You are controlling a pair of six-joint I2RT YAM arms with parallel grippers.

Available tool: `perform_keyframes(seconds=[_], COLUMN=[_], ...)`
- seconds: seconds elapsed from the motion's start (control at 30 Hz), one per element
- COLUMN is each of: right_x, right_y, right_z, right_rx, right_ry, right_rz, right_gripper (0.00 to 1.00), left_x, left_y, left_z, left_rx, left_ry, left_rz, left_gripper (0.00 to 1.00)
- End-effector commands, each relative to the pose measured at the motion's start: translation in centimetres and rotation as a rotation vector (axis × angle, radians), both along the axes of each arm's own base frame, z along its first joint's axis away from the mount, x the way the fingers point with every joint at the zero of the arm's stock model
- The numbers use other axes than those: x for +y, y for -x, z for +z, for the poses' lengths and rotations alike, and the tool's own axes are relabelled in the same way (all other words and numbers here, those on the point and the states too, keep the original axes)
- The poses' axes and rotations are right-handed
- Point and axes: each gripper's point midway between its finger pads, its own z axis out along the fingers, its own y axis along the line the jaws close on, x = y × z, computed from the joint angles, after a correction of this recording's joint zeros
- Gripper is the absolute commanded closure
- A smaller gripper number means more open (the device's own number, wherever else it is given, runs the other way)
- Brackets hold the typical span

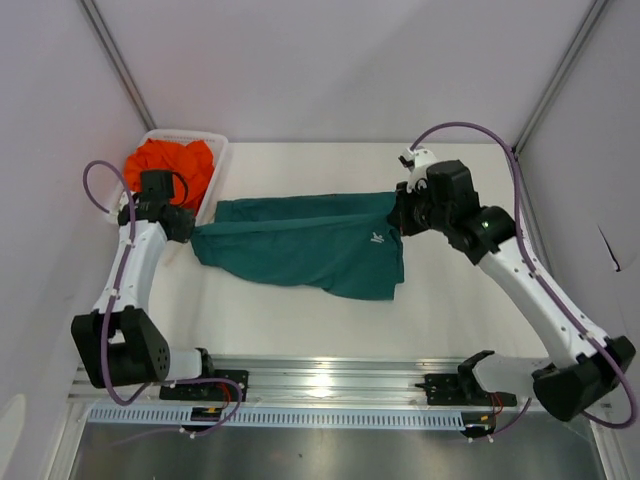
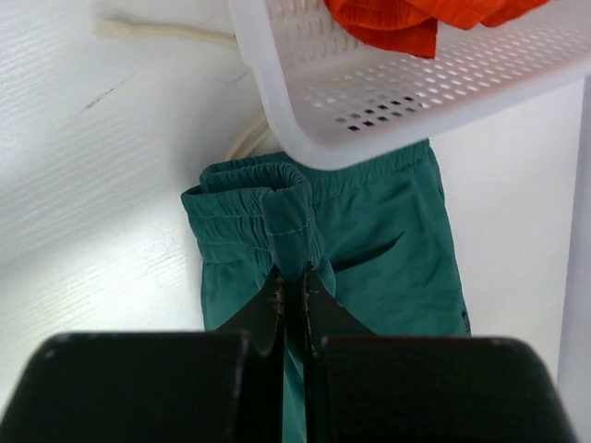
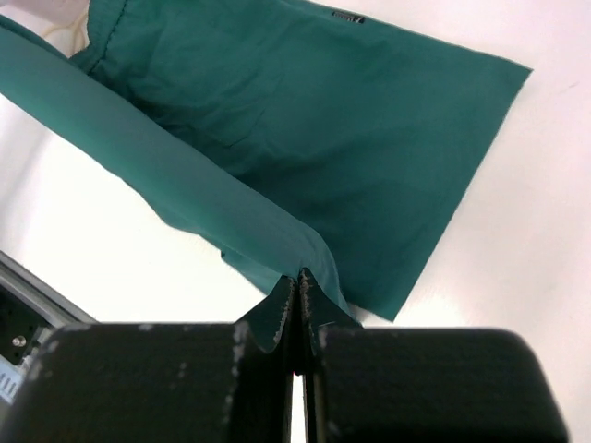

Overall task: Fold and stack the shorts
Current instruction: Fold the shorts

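Note:
The dark teal-green shorts (image 1: 310,245) lie spread across the middle of the table, stretched between both arms. My left gripper (image 1: 190,232) is shut on their waistband at the left end; the wrist view shows the elastic band (image 2: 282,208) pinched in my left gripper (image 2: 294,286). My right gripper (image 1: 403,215) is shut on the leg hem at the right end, and a fold of teal fabric (image 3: 185,175) runs into my right gripper (image 3: 297,281). The orange shorts (image 1: 172,165) sit bunched in the white mesh basket (image 1: 215,175); they also show in the left wrist view (image 2: 406,23).
The white mesh basket (image 2: 416,92) stands at the table's back left, just beyond the teal waistband. Grey walls enclose the table on three sides. A metal rail (image 1: 330,385) runs along the near edge by the arm bases.

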Motion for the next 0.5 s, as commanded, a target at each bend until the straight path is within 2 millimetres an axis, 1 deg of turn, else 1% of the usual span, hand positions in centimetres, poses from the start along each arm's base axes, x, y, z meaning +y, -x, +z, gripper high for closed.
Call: perform_keyframes(seconds=[0.0, 0.07, 0.1, 0.17, 0.2, 0.23, 0.3, 0.33, 0.37, 0.4, 0.47], right_x=[1.4, 1.4, 1.1, 1.1, 0.5, 0.9, 0.8, 0.5, 0.5, 0.4, 0.2], right_y=[-2.9, -4.6, -5.8, -7.2, -8.0, -8.6, -9.4, -10.2, -10.5, -11.0, -11.9], right_z=[2.0, 1.9, 0.8, 0.6, 0.2, -0.3, -0.5, -1.0, -1.2, -1.0, -1.3], right_rx=[-0.04, -0.038, -0.006, -0.007, 0.003, 0.012, 0.011, 0.017, 0.023, 0.017, 0.023], right_ry=[-0.1, -0.125, -0.131, -0.152, -0.159, -0.172, -0.179, -0.177, -0.175, -0.177, -0.189], right_rz=[0.093, 0.084, 0.071, 0.068, 0.05, 0.065, 0.057, 0.047, 0.045, 0.043, 0.045], right_gripper=[1.0, 1.0, 1.0, 1.0, 1.0, 1.0, 1.0, 1.0, 1.0, 1.0, 1.0], left_x=[0.8, 0.7, 0.6, 0.3, 0.2, 0.0, 0.0, -0.2, -0.2, -0.4, -0.6], left_y=[-2.2, -2.9, -3.2, -4.3, -4.8, -5.0, -5.7, -5.8, -6.0, -6.3, -6.8], left_z=[0.1, -0.4, -0.6, -0.9, -0.6, -1.1, -0.3, -0.4, -0.2, 0.1, 0.4], left_rx=[-0.033, -0.027, -0.024, -0.02, -0.026, -0.011, -0.018, -0.012, -0.019, -0.029, -0.043], left_ry=[0.031, 0.048, 0.053, 0.068, 0.071, 0.074, 0.057, 0.054, 0.053, 0.055, 0.057], left_rz=[0.052, 0.057, 0.052, 0.04, 0.034, 0.029, 0.03, 0.026, 0.029, 0.027, 0.03], left_gripper=[1.0, 1.0, 1.0, 1.0, 1.0, 1.0, 1.0, 1.0, 1.0, 1.0, 1.0])
